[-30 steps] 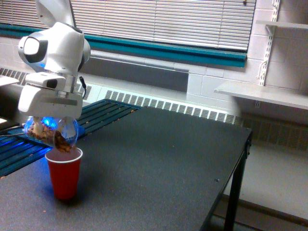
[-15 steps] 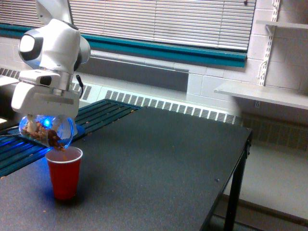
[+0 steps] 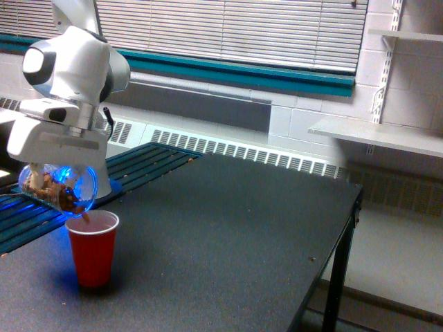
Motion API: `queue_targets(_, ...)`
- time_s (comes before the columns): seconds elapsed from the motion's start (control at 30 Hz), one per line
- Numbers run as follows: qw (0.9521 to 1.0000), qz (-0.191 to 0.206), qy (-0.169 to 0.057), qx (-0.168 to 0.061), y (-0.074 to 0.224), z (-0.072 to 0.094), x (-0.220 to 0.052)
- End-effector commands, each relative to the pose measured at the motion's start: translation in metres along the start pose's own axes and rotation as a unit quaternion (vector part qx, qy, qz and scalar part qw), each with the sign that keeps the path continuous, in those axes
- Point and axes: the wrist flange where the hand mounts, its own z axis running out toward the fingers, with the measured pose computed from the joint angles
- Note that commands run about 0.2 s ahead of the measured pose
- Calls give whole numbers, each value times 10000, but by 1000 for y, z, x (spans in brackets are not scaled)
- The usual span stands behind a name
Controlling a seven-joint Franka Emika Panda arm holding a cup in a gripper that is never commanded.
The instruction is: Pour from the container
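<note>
The container (image 3: pixel 57 188) is a clear round vessel with brown bits inside, lit by a blue glow. It lies tipped on its side under the white arm, its mouth facing the exterior view's right and down. My gripper (image 3: pixel 52 173) is shut on it from above; the fingers are mostly hidden by the hand's body. A red plastic cup (image 3: pixel 92 247) stands upright on the dark table (image 3: pixel 228 235), just below and to the right of the container's mouth. A few brown bits hang at the mouth over the cup's rim.
A slatted blue-green bench (image 3: pixel 138 166) runs along the table's left side behind the arm. The table's right edge and a leg (image 3: pixel 339 277) drop off at the exterior view's right. Wall shelves (image 3: pixel 374 131) hang at the right, a radiator under the window blinds.
The arm and container have shifted toward the exterior view's left, so the mouth now sits over the cup's left rim. The cup has not moved.
</note>
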Motion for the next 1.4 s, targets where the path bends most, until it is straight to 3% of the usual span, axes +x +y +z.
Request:
queue_targets(0.03, 9998, -194, 95, -39, 1, -10, 11)
queue_targets(0.73, 9963, -806, 79, -276, -4, -13, 9)
queue_targets(1.4, 9939, -985, 73, -485, 3, -19, 10)
